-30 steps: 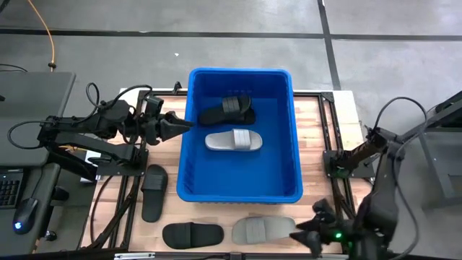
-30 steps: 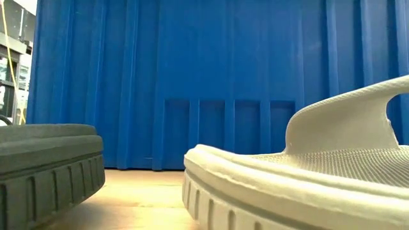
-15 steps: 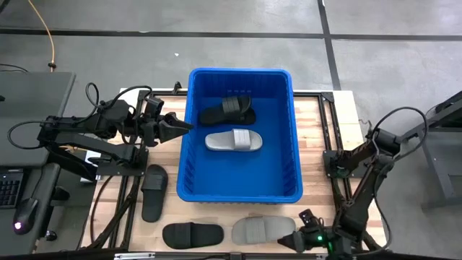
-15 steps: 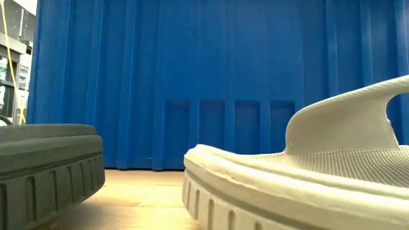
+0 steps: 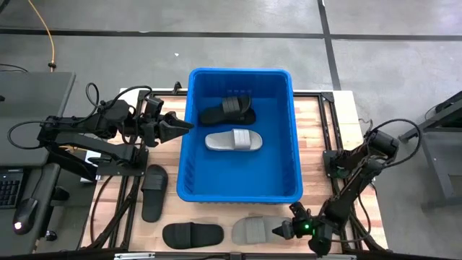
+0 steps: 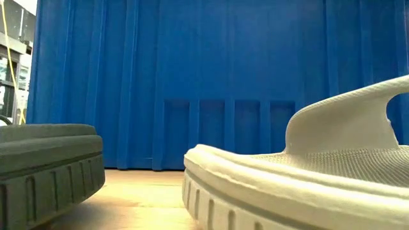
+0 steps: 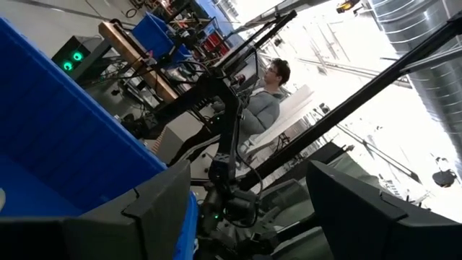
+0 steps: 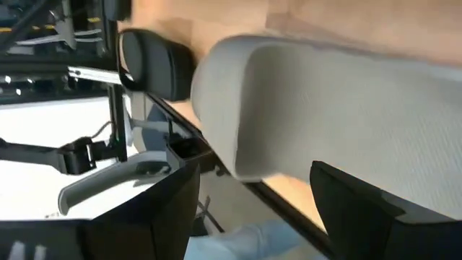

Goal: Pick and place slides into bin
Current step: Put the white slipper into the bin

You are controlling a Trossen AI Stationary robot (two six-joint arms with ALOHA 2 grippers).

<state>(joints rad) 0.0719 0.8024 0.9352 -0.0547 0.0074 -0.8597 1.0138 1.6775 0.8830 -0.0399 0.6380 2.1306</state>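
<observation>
**Lining up on the grey slide at the table's near edge**

We have our right gripper (image 5: 280, 232) low at the near edge of the table (image 5: 317, 119), fingers partly open and holding nothing, pointed at the end of the grey slide (image 5: 258, 230) lying just beside it. The blue bin (image 5: 240, 189) sits mid-table with two slides already inside. To do this well, we judge we should straddle the sole's end squarely, close firmly, then lift clear of the bin's rim. Our left gripper (image 5: 179, 126) waits open at the bin's left wall. Two black slides (image 5: 192, 234) lie toward the near-left corner.
</observation>
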